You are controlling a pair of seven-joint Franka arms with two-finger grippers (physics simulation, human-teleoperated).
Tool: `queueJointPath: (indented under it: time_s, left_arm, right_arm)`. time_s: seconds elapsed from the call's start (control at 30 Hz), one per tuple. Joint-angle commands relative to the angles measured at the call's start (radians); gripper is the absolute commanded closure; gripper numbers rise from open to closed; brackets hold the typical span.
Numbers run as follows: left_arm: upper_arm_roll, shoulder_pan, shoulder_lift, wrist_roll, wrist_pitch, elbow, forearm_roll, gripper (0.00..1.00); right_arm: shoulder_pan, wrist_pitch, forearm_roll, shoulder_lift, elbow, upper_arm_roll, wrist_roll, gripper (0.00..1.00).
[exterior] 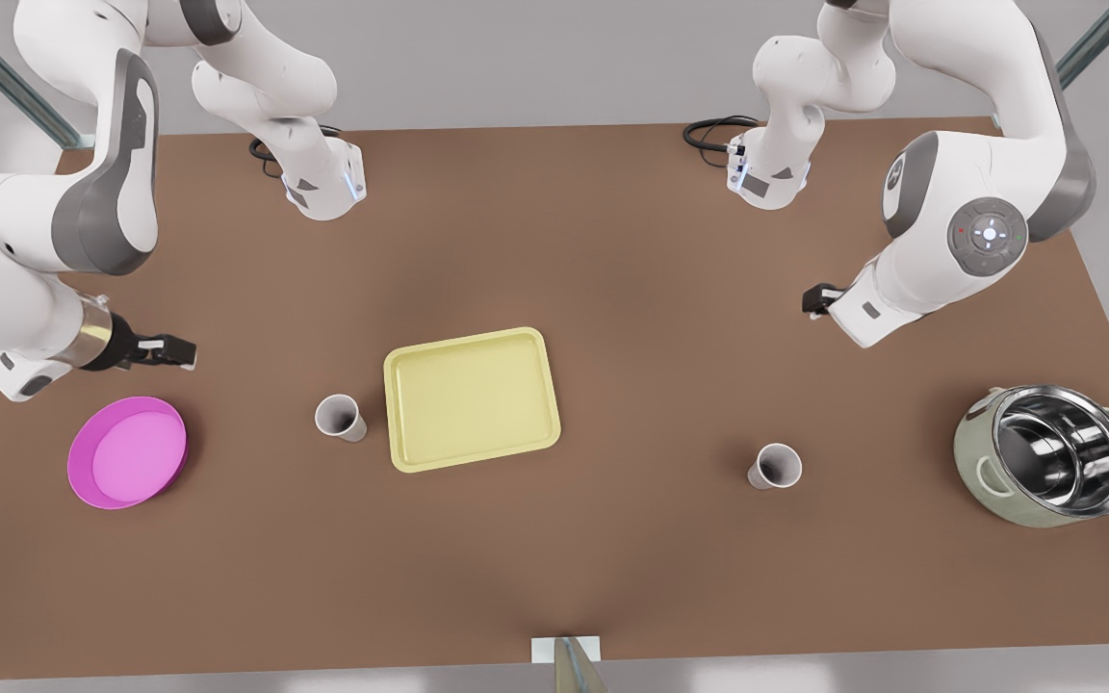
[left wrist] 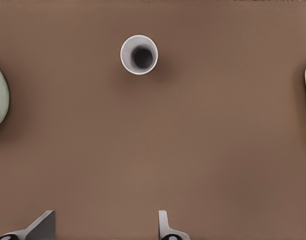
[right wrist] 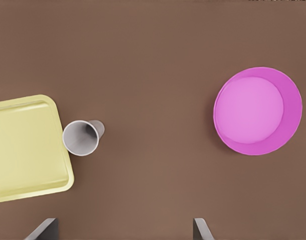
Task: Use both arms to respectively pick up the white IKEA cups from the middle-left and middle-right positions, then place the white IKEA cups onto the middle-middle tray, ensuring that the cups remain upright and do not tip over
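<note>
The right pincer [exterior: 181, 353] hangs released above the bench [exterior: 612, 539] near its short edge on the front view's left, just beyond the pink dish [exterior: 127, 452]. The left pincer [exterior: 812, 300] hovers toward the opposite short edge, inward of the green pot [exterior: 1044, 467]. Neither is over a cup yet. The tray [exterior: 470, 397] lies mid-bench with the tray-side cup [exterior: 340, 417] upright just beside its rim. The pot-side cup [exterior: 774, 466] stands upright and well apart, between tray and pot. In the left wrist view, the fingers [left wrist: 165, 227] are spread wide and the pot-side cup sits ahead on bare bench, so a clean approach looks likely; the risk is closing off-centre on such a small tapered cup and tipping it. In the right wrist view the fingers [right wrist: 201, 229] are also parted, but the tray-side cup nearly touches the tray's rim. A finger coming down on that side may catch the rim, shove the tray or knock the cup over. With both arms heading for one tray, they could also crowd each other.
</note>
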Motion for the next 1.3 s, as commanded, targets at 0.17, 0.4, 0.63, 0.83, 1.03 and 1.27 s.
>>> queueJointPath:
  time_s: [0.17, 0.4, 0.63, 0.83, 1.03, 1.27]
  left_arm:
    - [0.000, 0.015, 0.054, -0.017, 0.089, 0.002, 0.003, 0.00]
    - [-0.001, 0.095, 0.471, -0.016, 0.671, 0.075, -0.055, 0.00]
    - [-0.001, 0.113, 0.538, 0.013, 0.763, 0.052, -0.098, 0.00]
    - [-0.003, 0.113, 0.567, 0.026, 0.760, 0.012, -0.098, 0.00]
    - [-0.024, 0.116, 0.563, -0.032, 0.729, -0.009, -0.165, 0.79]
    - [-0.058, 0.097, 0.483, -0.048, 0.639, -0.008, -0.162, 0.79]
  right_arm:
    - [0.006, 0.010, -0.001, 0.004, -0.003, -0.001, -0.007, 0.00]
    - [0.008, 0.012, -0.001, 0.035, 0.002, -0.001, 0.001, 0.00]
    - [0.009, 0.004, 0.002, 0.047, -0.010, 0.001, 0.010, 0.00]
    - [0.008, 0.004, 0.004, 0.049, -0.012, 0.001, 0.010, 0.00]
    - [0.008, 0.004, 0.004, 0.061, -0.010, 0.002, 0.010, 0.00]
    - [0.000, -0.002, 0.004, 0.062, -0.009, 0.001, -0.004, 0.00]
